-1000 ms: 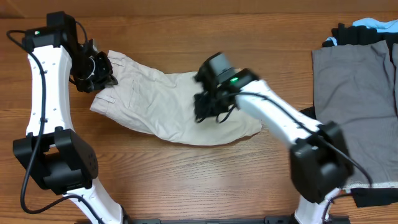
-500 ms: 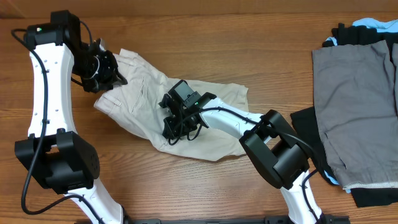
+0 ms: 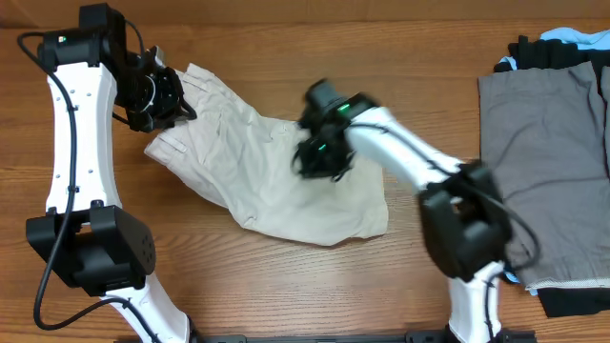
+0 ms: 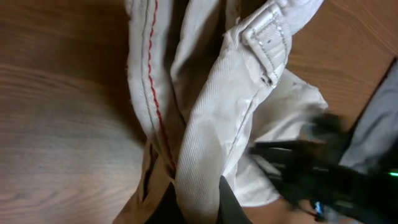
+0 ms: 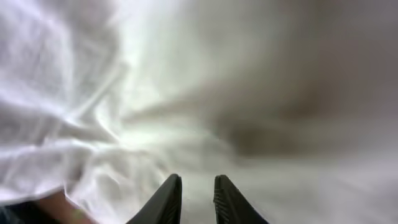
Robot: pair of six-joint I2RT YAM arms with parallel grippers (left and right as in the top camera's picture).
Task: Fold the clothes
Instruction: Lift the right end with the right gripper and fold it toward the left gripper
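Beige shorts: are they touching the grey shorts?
No, a strip of bare table lies between the beige shorts and the grey shorts.

— Home or lab?
— Looks like a lab bench. Left arm [image 3: 74, 143] and right arm [image 3: 410, 162] based at the near edge of a wood table [image 3: 286, 295], black cable [image 3: 36, 286] hanging loose, green light [image 3: 335, 108] lit.
— Yet shorts [image 3: 257, 171] and a grey pile [image 3: 543, 143] lying there, as at home.
— True. Beyond the tabletop, cannot tell.
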